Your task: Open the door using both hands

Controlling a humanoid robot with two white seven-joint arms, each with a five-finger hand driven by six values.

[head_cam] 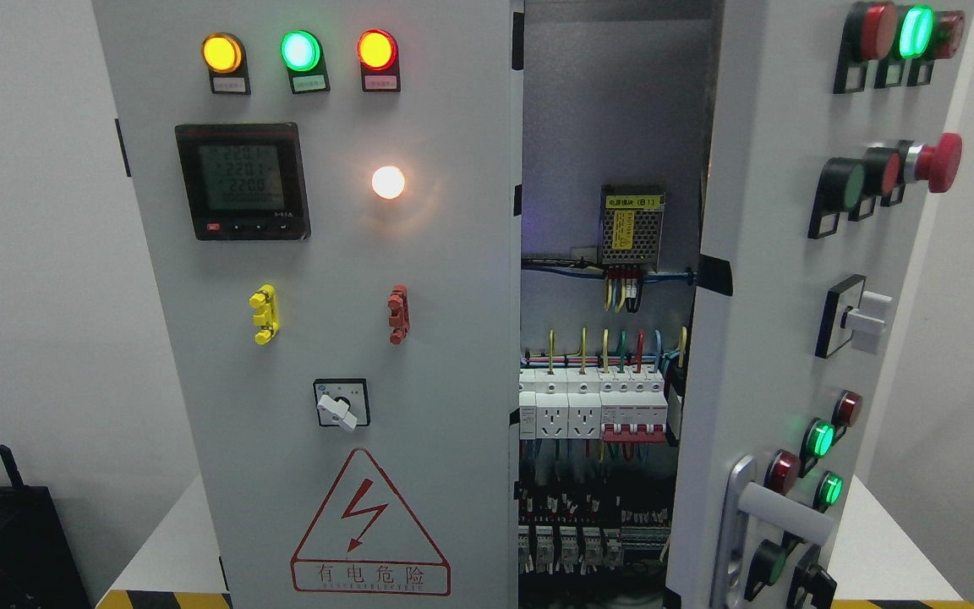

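- Viewing from the head camera: neither robot hand nor arm appears, so their state cannot be told.
- Right door [779,279], at 3 o'clock, stands swung ajar; its handle [783,507] sits at 5 o'clock.
- Left door [326,338], at 9 o'clock, stands closed, lamps lit at 11 o'clock, meter [242,180] below them.
- Cabinet interior [605,338], at centre between the doors, shows breakers [593,406] and wiring.

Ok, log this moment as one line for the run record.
right door: swung open | left door: closed | breakers: exposed | robot hands: not in view
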